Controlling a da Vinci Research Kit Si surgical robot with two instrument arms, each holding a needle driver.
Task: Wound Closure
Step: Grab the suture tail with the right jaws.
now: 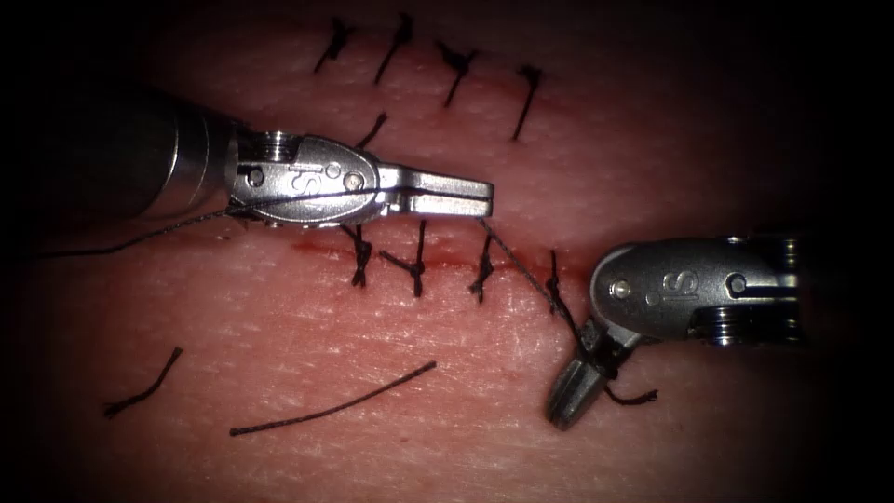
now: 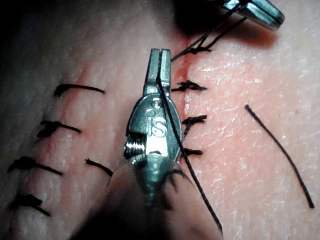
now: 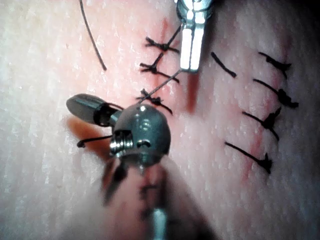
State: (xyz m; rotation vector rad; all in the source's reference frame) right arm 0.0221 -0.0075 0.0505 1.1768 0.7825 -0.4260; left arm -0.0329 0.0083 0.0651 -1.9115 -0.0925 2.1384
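Endoscope view: we are seeing the left tool (image 1: 466, 196) clamping the thread (image 1: 521, 270) above the cut (image 1: 438, 264). We are seeing the right tool (image 1: 575, 389) with that thread looped around its jaws, right of the stitches (image 1: 414, 265).

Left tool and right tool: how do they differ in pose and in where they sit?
The left tool lies level just above the cut, jaws pointing right; the right tool bends down-left, below the cut's right end. The thread trails back along the left tool; a short end pokes from the right tool. Both are shut, but only the left on the thread.
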